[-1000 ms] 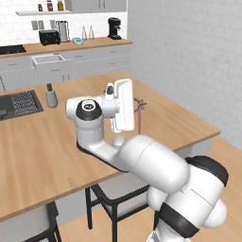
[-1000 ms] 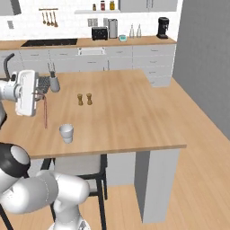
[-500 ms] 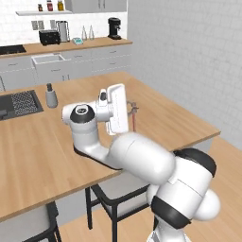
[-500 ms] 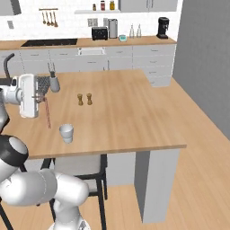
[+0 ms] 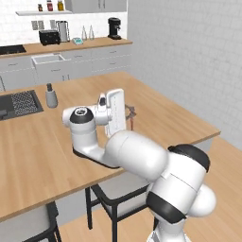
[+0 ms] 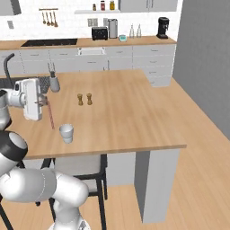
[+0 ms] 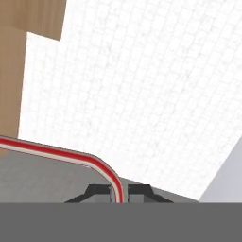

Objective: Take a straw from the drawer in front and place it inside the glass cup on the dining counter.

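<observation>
Both base cams are sitting behind the arm, looking forward and down over the same wooden tabletop (image 5: 42,146) and back wall kitchen, one from the left, one from the right. The hand cam is pointing sideways along the end effector (image 7: 119,191), staring at a white tiled wall (image 7: 142,94).

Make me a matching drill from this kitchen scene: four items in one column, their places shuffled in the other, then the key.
Items
1. straw
2. glass cup
3. grey bottle
4. coffee machine

Places
A. on the wall counter, at its right end
B. pinched between the fingers, hanging down above the dining counter
C. standing on the dining counter near its front edge
D. on the dining counter beside the dark sink

Pairs: 1-B, 2-C, 3-D, 4-A
</observation>
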Controlling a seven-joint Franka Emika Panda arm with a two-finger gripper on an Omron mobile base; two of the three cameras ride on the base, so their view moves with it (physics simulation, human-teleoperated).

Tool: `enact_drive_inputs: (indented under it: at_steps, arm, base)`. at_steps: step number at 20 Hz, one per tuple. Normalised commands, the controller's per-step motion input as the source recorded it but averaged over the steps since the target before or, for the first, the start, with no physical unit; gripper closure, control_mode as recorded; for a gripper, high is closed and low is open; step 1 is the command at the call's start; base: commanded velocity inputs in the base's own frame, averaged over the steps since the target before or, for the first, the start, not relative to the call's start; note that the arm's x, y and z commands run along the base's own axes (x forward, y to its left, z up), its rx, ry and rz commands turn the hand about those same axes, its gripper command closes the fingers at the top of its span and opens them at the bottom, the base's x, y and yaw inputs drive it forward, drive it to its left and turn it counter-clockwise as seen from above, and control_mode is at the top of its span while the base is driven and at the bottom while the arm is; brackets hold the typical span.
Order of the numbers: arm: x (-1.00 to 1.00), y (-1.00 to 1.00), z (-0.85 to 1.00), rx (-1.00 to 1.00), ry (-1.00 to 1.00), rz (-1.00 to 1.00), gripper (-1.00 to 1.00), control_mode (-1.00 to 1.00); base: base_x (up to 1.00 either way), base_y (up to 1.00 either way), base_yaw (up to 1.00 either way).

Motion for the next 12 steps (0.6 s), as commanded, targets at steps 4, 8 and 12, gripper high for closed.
enact_drive_inputs:
  at_steps: [4,8,12]
  arm:
    - [0.18,0.00,-0.22,0.00,-0.08,0.00,1.00,-1.00]
    - [0.23,0.00,-0.21,0.00,-0.04,0.00,1.00,-1.00]
    - [0.05,0.02,-0.23,0.01,-0.03,0.00,1.00,-1.00]
  base:
    - [0.00,0.00,0.00]
    - [0.00,0.00,0.00]
    - [0.00,0.00,0.00]
